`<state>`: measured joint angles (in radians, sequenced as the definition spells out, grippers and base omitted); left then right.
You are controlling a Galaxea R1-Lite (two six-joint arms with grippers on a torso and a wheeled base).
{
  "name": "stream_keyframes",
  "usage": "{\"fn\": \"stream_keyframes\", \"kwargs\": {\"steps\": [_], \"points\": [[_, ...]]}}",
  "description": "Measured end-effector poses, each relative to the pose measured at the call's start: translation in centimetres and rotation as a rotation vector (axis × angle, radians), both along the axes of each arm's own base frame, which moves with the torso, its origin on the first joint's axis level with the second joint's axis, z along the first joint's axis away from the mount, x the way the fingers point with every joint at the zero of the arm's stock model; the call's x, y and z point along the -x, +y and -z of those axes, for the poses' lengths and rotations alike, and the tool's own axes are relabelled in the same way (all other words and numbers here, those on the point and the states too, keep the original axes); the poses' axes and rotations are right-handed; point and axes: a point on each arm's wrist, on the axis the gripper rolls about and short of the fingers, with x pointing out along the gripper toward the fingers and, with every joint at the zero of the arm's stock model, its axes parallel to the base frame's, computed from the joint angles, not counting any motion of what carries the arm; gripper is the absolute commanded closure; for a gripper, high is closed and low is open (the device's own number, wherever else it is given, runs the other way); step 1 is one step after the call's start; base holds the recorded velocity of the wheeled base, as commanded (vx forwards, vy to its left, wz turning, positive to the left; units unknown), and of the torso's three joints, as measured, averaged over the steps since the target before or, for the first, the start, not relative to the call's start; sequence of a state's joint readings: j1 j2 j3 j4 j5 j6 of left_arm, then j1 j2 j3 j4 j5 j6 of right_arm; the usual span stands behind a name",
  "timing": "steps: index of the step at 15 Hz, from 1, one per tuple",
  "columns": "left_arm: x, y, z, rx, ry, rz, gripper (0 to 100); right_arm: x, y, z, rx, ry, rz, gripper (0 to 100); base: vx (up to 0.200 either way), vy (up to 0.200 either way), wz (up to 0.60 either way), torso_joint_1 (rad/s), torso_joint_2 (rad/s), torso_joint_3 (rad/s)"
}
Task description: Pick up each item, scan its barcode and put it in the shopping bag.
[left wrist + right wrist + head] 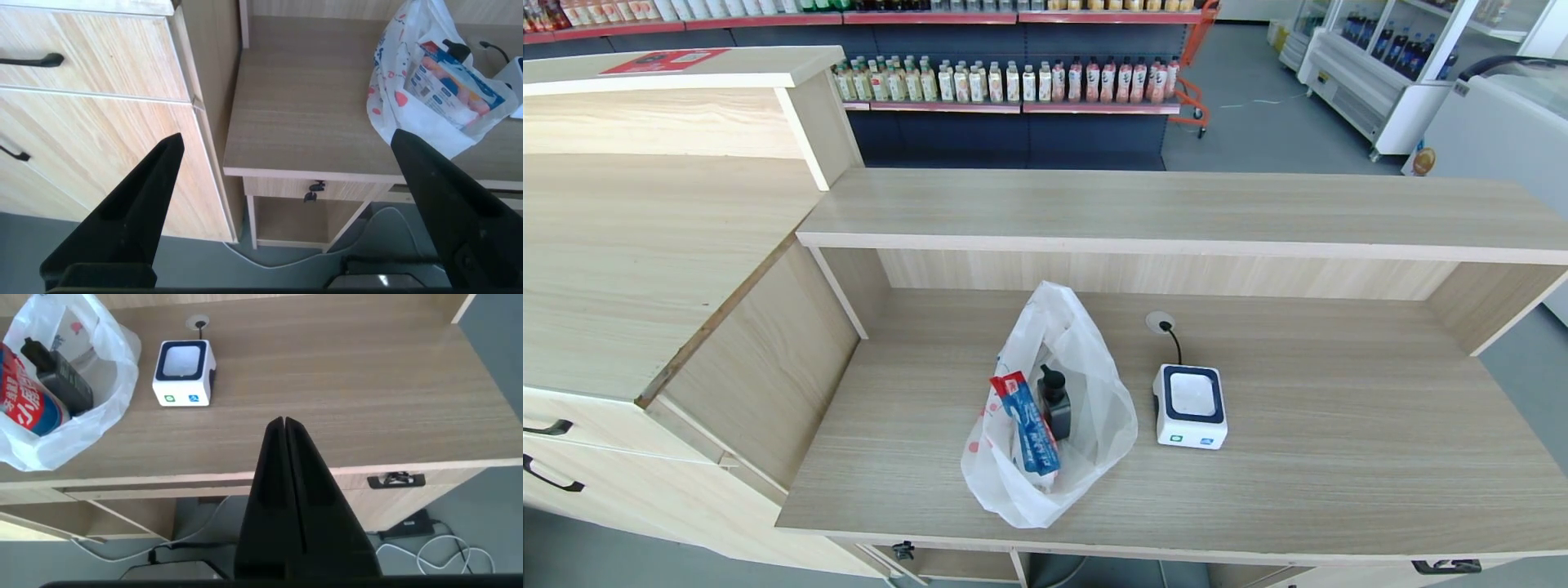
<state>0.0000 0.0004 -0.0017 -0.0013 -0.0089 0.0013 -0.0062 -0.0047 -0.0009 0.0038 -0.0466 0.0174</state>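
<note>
1. Drawer cabinet (98, 73): light wood with black handles, standing against the left end of the counter (1339, 425).
2. Left gripper (286, 139): raised, out in front of the counter's left front corner. Its fingers are spread wide and carry nothing.
3. Shopping bag (1107, 408): white thin plastic with red print, mouth open, standing on the counter left of centre, near the front edge.
4. Red-and-blue carton (1025, 425): inside the bag, leaning on end with its top poking out of the mouth.
5. Pump bottle (1055, 404): dark, upright, inside the bag, touching the carton's right side.
6. Scanner (1190, 406): white block with a dark-framed window facing up, on the counter just beside the bag on its right, apart from it. A black cable (1174, 339) runs back to a round port in the counter.
7. Right gripper (283, 425): before the counter's front edge, right of the scanner. Its fingers are pressed flat together with nothing between them.
8. Chiller cabinets (1388, 73): white, on the floor at far right.
</note>
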Motion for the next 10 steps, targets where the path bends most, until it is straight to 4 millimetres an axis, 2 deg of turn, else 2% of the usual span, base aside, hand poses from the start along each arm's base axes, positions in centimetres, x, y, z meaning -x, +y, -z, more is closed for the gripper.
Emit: {"fn": "stream_keyframes", "kwargs": {"steps": [9,10], "points": [[0.00,0.00,0.00,0.000,0.000,0.000,0,-0.01,0.00,0.00,0.000,0.002,0.000,100,0.000,-0.200,0.00,0.003,0.00,0.000],[0.00,0.00,0.00,0.003,0.000,0.000,0,-0.01,0.00,0.00,0.000,0.002,0.000,100,0.000,0.000,0.00,0.000,0.00,0.000]]}}
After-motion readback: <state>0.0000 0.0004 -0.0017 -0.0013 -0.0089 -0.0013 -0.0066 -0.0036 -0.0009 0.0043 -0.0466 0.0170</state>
